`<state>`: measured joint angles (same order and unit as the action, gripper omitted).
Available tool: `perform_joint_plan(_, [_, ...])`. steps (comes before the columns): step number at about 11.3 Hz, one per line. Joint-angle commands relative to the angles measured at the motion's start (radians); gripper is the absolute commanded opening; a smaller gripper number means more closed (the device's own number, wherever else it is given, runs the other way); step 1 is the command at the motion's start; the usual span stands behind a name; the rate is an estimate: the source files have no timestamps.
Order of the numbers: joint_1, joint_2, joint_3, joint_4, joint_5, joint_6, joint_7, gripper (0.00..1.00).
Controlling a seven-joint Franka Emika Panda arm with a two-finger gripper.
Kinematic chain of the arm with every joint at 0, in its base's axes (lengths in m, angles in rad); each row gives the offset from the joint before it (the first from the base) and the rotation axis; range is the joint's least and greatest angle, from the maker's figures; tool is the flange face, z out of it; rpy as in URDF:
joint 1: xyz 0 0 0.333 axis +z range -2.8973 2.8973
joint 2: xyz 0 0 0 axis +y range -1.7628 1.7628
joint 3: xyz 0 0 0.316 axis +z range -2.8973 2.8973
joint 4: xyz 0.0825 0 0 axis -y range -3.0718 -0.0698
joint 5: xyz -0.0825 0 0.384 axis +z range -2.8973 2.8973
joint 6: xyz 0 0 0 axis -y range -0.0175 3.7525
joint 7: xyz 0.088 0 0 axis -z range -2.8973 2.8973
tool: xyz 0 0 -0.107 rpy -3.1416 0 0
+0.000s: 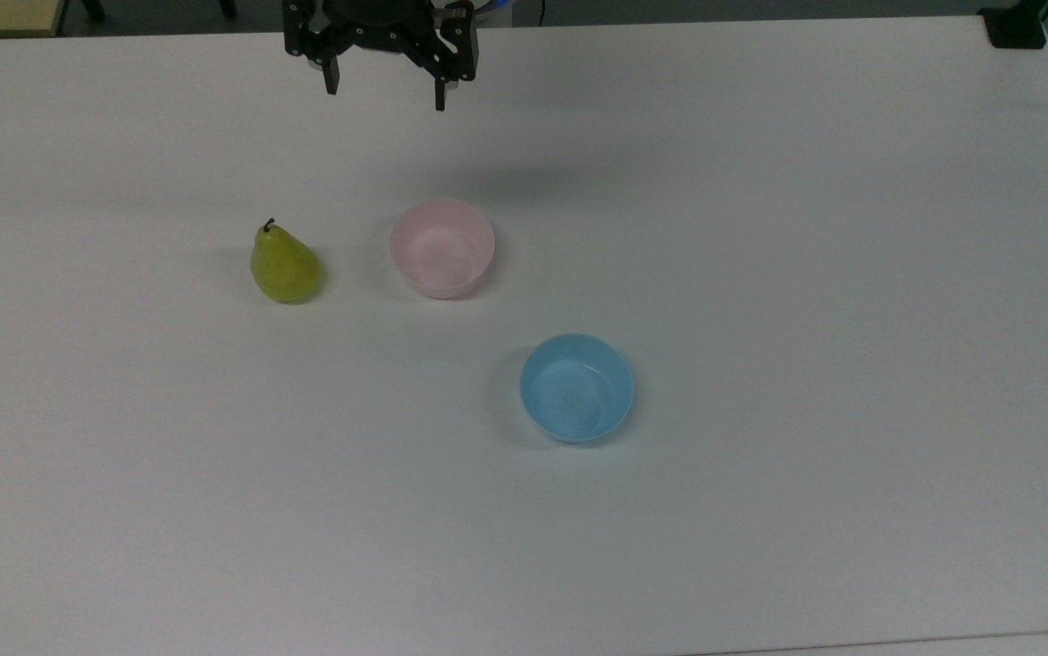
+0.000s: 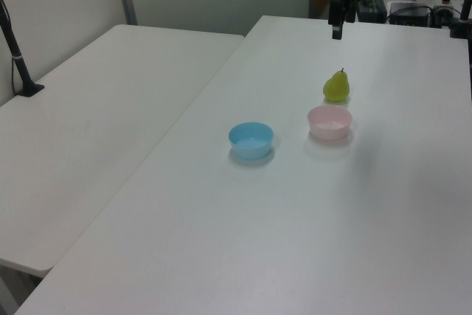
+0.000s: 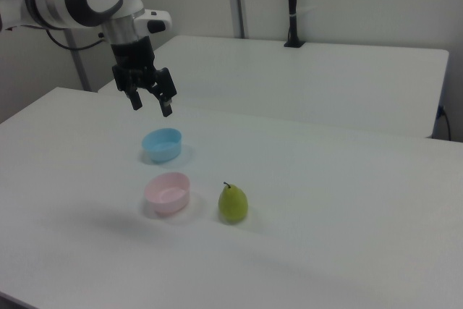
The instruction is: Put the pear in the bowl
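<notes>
Top, left and right views of a white surface (image 1: 761,228) carrying three objects. The pear (image 1: 284,265) stands upright, stem up, free of any contact. In the top view the bowl (image 1: 442,248), pale pink and empty, sits just beside the pear at its 3 o'clock; a light blue bowl (image 1: 576,387), also empty, lies near the pink one at about its 5 o'clock. The end effector (image 1: 385,89) hangs high above the surface, at roughly 1 o'clock from the pear in the top view, released, with the fingers spread apart and nothing between them.

Step in hand, as judged: the approach to the pear; no part of the task appears done. To do it well, the end effector should travel to a point directly over the pear before descending, keeping the spread fingers clear of the pink rim close by. The fingers should straddle the broad lower body rather than the tapering neck, where the curved skin could let the fruit slip upward or tip. A vertical descent, a firm but gentle closure and a straight lift suit the short carry toward 3 o'clock. Release should come low over the pink bowl, not the blue one.
</notes>
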<state>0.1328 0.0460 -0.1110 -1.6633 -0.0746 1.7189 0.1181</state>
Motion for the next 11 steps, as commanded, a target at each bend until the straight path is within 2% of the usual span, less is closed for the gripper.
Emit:
perform_joint_plan(1, [0.002, 0.003, 0.001, 0.017, -0.01, -0.033, -0.021, 1.0])
perform_joint_plan(7, [-0.001, 0.0, -0.004, 0.017, -0.01, -0.033, -0.024, 1.0])
perform_joint_plan(10, [-0.01, 0.009, -0.015, 0.019, -0.01, -0.025, -0.142, 1.0])
perform_joint_plan(11, [-0.034, 0.011, -0.016, 0.019, -0.007, -0.021, -0.178, 1.0])
